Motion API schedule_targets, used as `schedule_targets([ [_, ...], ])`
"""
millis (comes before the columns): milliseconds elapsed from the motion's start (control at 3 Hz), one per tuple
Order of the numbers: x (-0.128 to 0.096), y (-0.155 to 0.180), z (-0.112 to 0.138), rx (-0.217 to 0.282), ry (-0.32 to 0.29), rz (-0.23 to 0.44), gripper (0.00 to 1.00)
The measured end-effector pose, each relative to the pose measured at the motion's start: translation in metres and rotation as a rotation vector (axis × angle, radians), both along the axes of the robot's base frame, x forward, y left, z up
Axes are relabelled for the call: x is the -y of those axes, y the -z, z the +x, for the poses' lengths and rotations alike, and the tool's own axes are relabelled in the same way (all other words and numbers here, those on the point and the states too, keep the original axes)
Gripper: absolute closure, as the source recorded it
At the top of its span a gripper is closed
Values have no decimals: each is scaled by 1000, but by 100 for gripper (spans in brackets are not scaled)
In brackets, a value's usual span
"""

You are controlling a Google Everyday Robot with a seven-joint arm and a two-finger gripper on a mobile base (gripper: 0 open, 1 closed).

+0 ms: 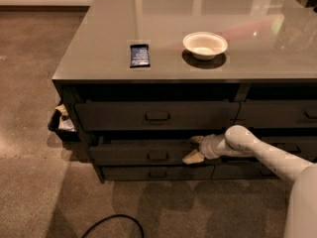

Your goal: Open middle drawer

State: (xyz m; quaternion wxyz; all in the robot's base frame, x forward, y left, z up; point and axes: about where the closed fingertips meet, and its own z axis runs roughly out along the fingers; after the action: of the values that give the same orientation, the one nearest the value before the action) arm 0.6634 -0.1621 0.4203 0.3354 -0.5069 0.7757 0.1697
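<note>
The middle drawer is the medium-height dark grey front in the left stack, with a small centre pull handle. It stands slightly out from the cabinet, with a dark gap above it. My gripper is at the drawer's right end, to the right of the handle. Its two tan fingers are spread apart, the upper fingertip at the drawer's top edge and the lower one over the front. My white arm reaches in from the lower right.
The taller drawer is above and the slim drawer below. A white bowl and a dark blue packet lie on the countertop. A bin stands at the cabinet's left. A black cable lies on the floor.
</note>
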Motion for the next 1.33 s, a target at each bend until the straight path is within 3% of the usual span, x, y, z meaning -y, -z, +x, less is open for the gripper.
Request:
schedule_targets([
  [333, 0, -2, 0, 0, 0, 0, 29],
  [1000, 15, 6, -41, -28, 9, -34, 31],
  [1333, 15, 4, -41, -28, 9, -34, 34],
])
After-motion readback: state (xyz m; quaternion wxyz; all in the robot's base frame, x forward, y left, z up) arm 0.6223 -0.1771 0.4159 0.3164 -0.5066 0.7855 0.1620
